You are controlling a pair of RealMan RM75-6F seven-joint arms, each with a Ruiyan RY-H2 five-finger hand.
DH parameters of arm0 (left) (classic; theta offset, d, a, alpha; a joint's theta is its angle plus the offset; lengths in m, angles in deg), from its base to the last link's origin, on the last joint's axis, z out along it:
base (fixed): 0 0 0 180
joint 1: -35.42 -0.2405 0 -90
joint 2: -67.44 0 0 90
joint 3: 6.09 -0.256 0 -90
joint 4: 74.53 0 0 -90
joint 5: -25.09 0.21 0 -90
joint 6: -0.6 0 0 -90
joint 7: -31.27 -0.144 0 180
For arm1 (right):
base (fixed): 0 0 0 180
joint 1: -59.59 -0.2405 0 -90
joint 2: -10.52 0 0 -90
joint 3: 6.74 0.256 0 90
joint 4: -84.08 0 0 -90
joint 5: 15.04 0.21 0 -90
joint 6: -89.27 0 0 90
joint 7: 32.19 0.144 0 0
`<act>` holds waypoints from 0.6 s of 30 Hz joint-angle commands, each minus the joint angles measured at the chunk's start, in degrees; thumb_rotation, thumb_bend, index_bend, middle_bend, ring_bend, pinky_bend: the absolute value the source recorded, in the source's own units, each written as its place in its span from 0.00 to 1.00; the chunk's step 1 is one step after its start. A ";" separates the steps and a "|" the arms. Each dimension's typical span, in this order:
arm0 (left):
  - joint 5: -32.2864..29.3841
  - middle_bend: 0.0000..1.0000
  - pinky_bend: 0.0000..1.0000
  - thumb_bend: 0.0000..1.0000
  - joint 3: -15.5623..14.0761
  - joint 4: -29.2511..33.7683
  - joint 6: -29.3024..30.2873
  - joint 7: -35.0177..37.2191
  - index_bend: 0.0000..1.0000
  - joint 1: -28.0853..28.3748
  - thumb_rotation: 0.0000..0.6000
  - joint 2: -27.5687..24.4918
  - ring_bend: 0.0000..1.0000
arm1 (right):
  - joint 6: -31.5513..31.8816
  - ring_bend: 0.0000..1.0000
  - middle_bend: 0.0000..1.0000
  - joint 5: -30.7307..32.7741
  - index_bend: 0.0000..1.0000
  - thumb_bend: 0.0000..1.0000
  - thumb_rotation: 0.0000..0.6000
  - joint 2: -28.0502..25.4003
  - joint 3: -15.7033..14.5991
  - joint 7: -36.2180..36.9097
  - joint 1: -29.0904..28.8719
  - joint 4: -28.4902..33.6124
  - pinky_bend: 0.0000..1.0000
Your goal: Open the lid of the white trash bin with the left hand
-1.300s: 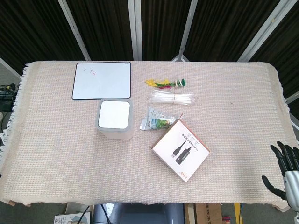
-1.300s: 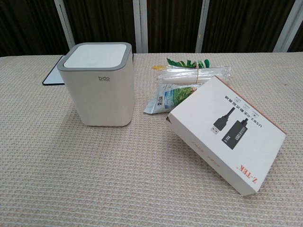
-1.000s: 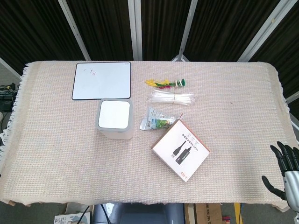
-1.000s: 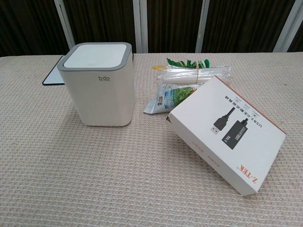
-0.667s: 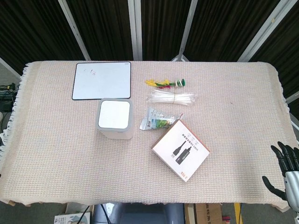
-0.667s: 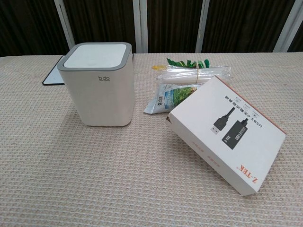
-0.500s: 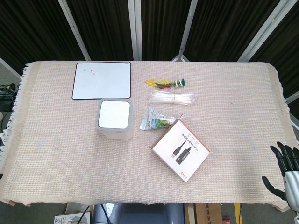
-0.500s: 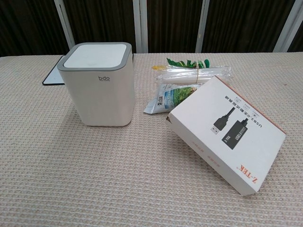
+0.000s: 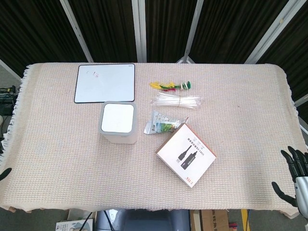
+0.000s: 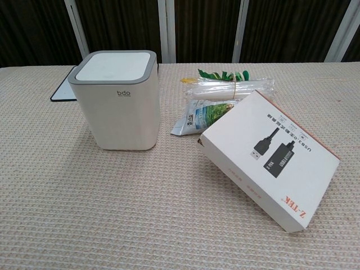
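At the far left edge of the head view we see only a dark tip of our left hand [image 9: 4, 173], just past the table's [image 9: 57, 173] side edge; it is cut off, so we cannot tell whether it is spread or curled. Our right hand [image 9: 294, 182] hangs off the table's right near corner, holding nothing, fingers apart.

The trash bin [image 10: 118, 101] stands upright left of centre, well apart from both hands, its lid [image 10: 115, 66] flat and closed, its printed front facing us. Just behind it lies a whiteboard [image 9: 105, 83]; to its right a snack packet [image 10: 202, 115] is partly hidden by a tilted box [image 10: 270, 157].
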 commanded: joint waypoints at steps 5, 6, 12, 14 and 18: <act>-2.62 0.80 0.66 0.44 7.18 6.25 -12.84 -1.40 0.22 12.56 1.00 -4.67 0.73 | -0.72 0.02 0.06 -0.30 0.12 0.27 1.00 0.54 -0.31 -1.57 -0.18 0.19 0.01; -4.07 0.82 0.66 0.48 8.18 7.31 -15.47 -1.59 0.22 14.60 1.00 -5.01 0.75 | -0.96 0.02 0.06 -0.26 0.12 0.27 1.00 0.64 -0.34 -1.88 -0.25 0.25 0.01; -9.87 0.89 0.66 0.62 10.74 11.47 -26.05 -5.60 0.25 21.89 1.00 -6.71 0.80 | -1.82 0.02 0.06 -0.09 0.12 0.27 1.00 1.17 -0.43 -3.05 -0.57 0.40 0.01; -11.48 0.89 0.66 0.62 11.24 12.91 -29.24 -7.95 0.27 24.26 1.00 -6.97 0.80 | -2.10 0.02 0.06 -0.12 0.12 0.27 1.00 1.38 -0.48 -3.55 -0.68 0.50 0.01; -14.30 0.89 0.66 0.62 11.66 14.70 -32.64 -12.68 0.32 27.52 1.00 -6.02 0.80 | -2.73 0.02 0.06 0.09 0.12 0.27 1.00 1.68 -0.53 -4.40 -0.90 0.67 0.01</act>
